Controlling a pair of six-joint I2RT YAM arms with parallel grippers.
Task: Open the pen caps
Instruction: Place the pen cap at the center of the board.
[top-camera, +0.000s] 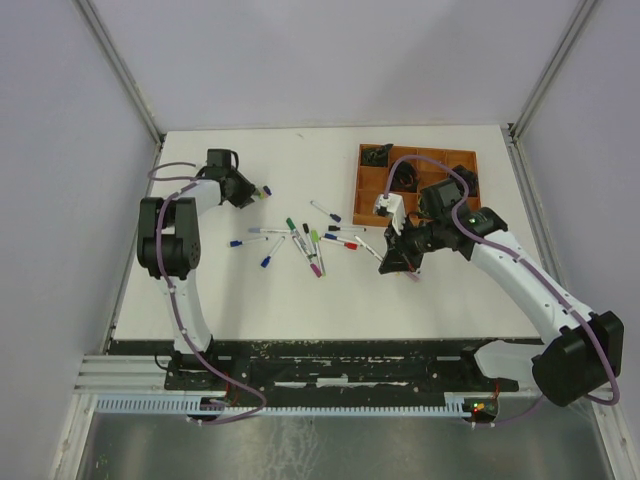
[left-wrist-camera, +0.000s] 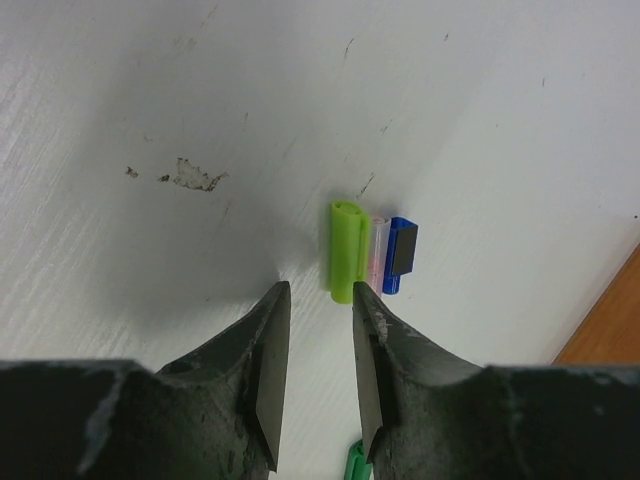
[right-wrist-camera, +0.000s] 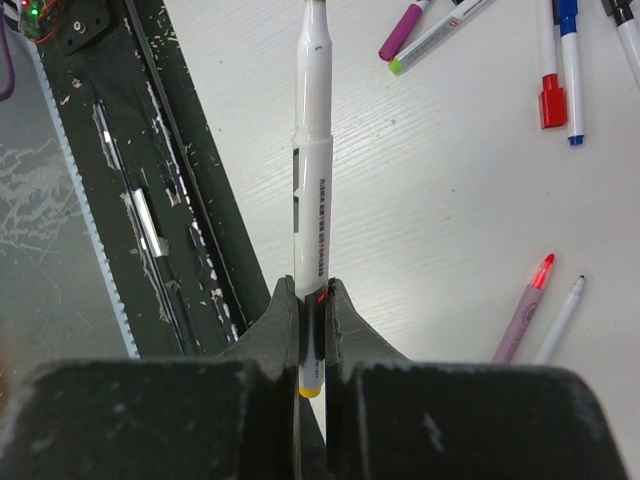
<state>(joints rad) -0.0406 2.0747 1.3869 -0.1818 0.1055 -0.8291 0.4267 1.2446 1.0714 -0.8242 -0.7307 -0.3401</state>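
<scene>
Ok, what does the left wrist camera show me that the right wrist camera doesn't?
Only the left wrist: the left claw open and empty, near a loose green cap and blue cap lying side by side, plus a brown surface at the frame's edge. Only the right wrist: the right claw shut on a white pen, other pens scattered beyond, and the dark rail. Both: the white table.

Left arm (top-camera: 165, 238), at the left of the top view, has white links and black joint housings. Right arm (top-camera: 520, 275), at the right, looks the same. A lilac cable (top-camera: 170, 166) runs along each. The left gripper (left-wrist-camera: 320, 300) has matt black, wedge-shaped fingers (left-wrist-camera: 265, 370), scuffed grey at the edges.
</scene>
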